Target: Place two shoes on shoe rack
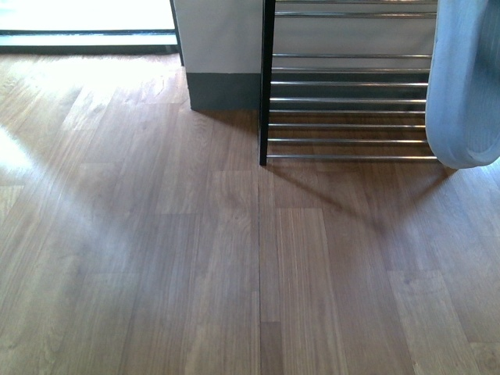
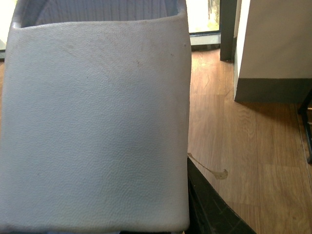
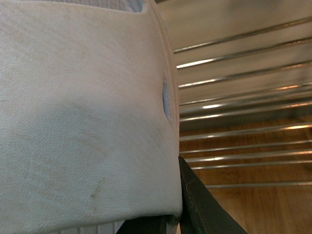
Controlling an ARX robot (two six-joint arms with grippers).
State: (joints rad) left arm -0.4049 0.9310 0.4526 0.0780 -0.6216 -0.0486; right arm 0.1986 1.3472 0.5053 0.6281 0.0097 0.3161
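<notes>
The left pincer (image 2: 192,219) has the left slide (image 2: 97,122) in its grip. The pale blue-white pebbled strap fills a little over half of the left wrist view, and one dark finger (image 2: 214,209) lies tight against its edge. The other finger is hidden behind the shoe, so how wide the jaws stand cannot be told. The strap bears faint scuffs and no readable lettering. This slide does not appear in the front view.

Beside it the wood floor (image 1: 156,258) carries a small yellowish smear (image 2: 219,173). At the far left a bright glass door (image 1: 86,16) sits over a dark threshold. To its right stands a white wall (image 1: 219,31) with a grey skirting (image 1: 223,90).

Just right of that corner is the shoe rack (image 1: 267,94), a black upright with silver rods running rightward in tiers, its foot on the floor.

At the far right the right slide (image 1: 465,78) hangs on end clear of the floor, overlapping the right ends of the rods. The right pincer (image 3: 165,226) is closed on it: a dark finger (image 3: 200,204) presses its edge, with the rack's rods close beyond. A small bluish slit (image 3: 166,100) marks the strap's rim, too blurred to read.
</notes>
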